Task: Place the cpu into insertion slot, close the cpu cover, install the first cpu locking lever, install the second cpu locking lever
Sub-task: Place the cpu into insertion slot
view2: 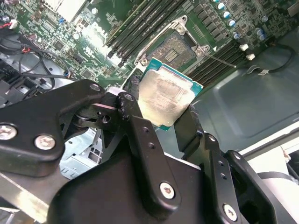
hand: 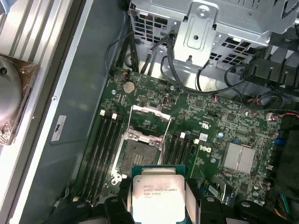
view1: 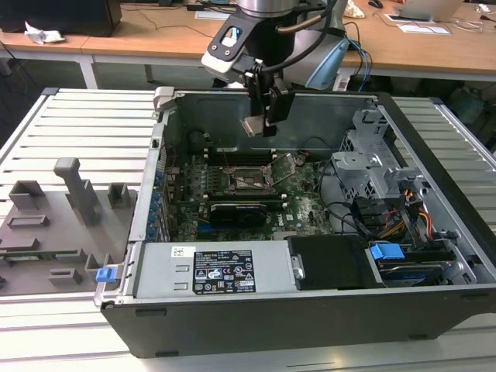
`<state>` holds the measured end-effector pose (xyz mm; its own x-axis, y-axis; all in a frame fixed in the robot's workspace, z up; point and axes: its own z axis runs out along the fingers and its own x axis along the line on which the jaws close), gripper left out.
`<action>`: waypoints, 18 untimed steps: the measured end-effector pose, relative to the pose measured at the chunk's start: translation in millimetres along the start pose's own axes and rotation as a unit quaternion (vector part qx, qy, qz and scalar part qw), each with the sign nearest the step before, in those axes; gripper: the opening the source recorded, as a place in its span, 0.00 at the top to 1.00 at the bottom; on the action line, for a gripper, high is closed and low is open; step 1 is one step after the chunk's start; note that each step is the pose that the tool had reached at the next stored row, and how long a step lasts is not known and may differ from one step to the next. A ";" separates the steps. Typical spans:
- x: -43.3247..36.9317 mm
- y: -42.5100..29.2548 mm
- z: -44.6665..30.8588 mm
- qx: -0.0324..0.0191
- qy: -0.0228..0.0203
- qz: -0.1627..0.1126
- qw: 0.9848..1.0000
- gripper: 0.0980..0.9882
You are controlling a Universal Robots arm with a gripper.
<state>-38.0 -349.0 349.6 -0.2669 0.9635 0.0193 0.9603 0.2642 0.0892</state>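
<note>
Gripper [view1: 267, 110] is clamping the cpu [hand: 158, 190] by two opposite edges, fingers [view2: 135, 100] set wide across it, silvery top facing the wrist cameras.

Chip is hanging in the air above the motherboard [view1: 306, 203], inside the open case [view1: 434, 132], clear of everything below it. In the first wrist view it is sitting near the insertion slot [hand: 140, 151] but not over it. Slot is lying bare. The thin metal frame [hand: 150, 108] just beyond it looks to me like the cpu cover, folded back; not certain.

Memory slots [hand: 105, 144] are running along both sides of the socket. Black graphics card [view1: 240, 211] is sitting just beside it in the exterior view.

Risks as I am judging them:
- The grip is on thin edges only, so a jolt could let the chip slide or twist between the fingers.
- In the second wrist view the chip is looking tilted against the board. Going in skewed or offset would press a corner onto the socket contacts and bend them.
- The fingers are reaching past the chip's edges and could catch the socket frame.
</note>
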 end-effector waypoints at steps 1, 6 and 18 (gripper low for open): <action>0.0 0.0 0.1 0.000 0.000 0.002 1.000 0.50; 0.0 -0.1 0.9 0.000 -0.002 0.018 1.000 0.50; -0.1 -0.3 3.3 -0.001 -0.005 0.060 0.998 0.50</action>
<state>-38.0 -349.0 346.3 -0.1492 0.9886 0.0193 0.9851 0.1470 0.0891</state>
